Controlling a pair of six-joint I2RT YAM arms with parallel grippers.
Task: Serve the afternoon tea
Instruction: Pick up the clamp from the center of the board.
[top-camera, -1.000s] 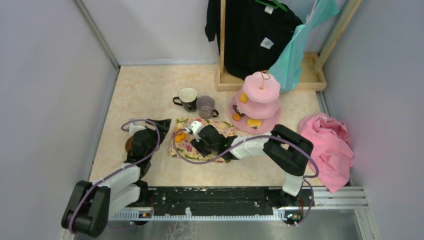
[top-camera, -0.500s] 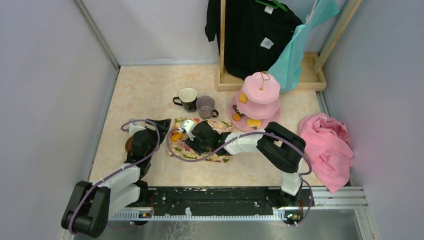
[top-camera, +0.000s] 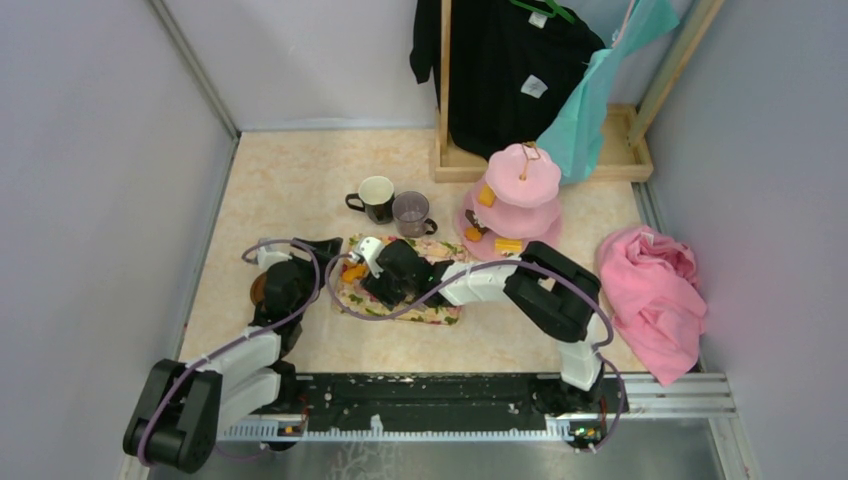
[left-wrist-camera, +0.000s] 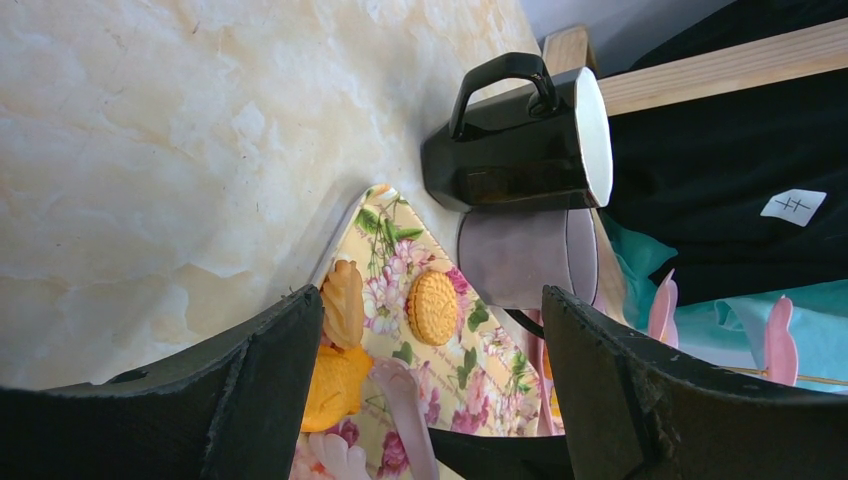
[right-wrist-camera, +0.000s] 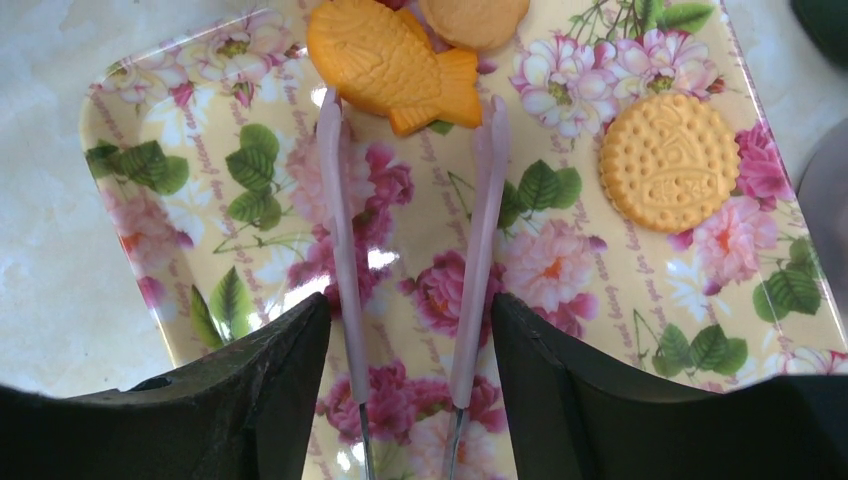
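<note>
Picking fish-shaped orange snack (right-wrist-camera: 390, 65) at 9 o'clock edge of flowered tray (right-wrist-camera: 130, 150): right tool (right-wrist-camera: 407, 320) clamped on pink tongs (right-wrist-camera: 480, 250), tips straddling its tail, next likely needs squeeze, lift; left tool (left-wrist-camera: 430, 310) apart, empty.

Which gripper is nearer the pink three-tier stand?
Right. The right gripper, holding tongs, is over the floral tray left of the stand; the left gripper sits farther left, past the tray's left edge.
</note>
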